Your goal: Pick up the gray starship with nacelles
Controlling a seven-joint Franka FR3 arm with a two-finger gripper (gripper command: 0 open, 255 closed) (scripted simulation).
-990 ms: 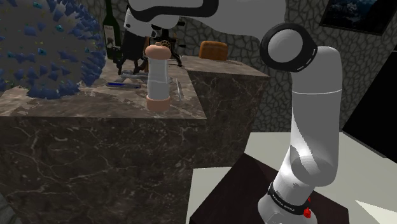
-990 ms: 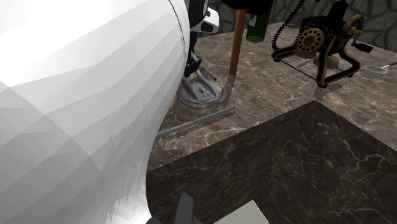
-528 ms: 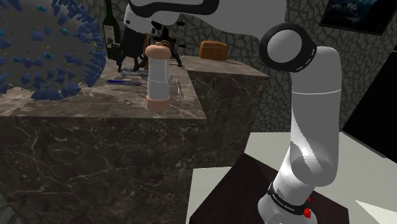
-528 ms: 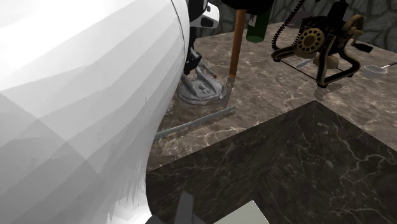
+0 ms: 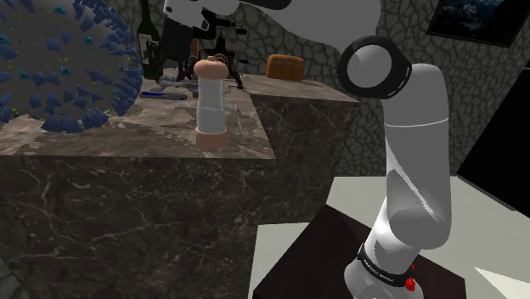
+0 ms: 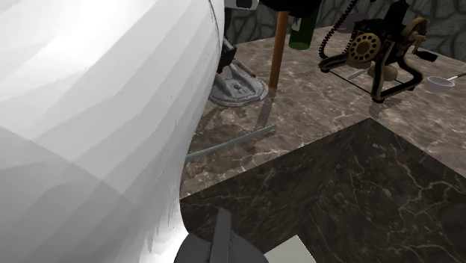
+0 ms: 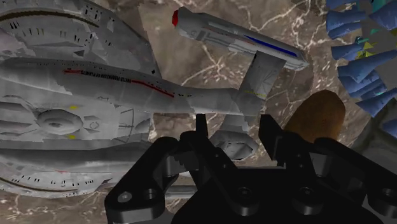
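Two black fingers (image 7: 272, 137) of the gripper (image 7: 235, 132) stand a little apart with the narrow stern of the gray starship (image 7: 95, 95) between them. Each finger touches a side of the hull, so the hand is pinching the model, neither spread free nor pressed together on nothing. Forward of the grip the ship's body runs out from the hand to its broad saucer. A pylon rises off the stern to one long nacelle (image 7: 242, 38) with a red tip and a blue stripe, lying crosswise just beyond the fingertips. Under the ship is the dark marble counter (image 7: 210, 67). Close beside the hand stands a grinder (image 7: 318, 111) with a rounded brown top, near the stern but apart from it. Farther out on that side is a big ball of blue spikes (image 7: 359, 44). Well beyond the hand, across the counter, are an old dial telephone (image 6: 373, 48) and a dark bottle (image 5: 149, 42). The reach and the closing of the grip look done, and the lift has begun. In the second exterior view the ship hangs just off the marble, but the arm hides much of it there. It needs raising higher and keeping level, since the saucer sits far from the pinch.
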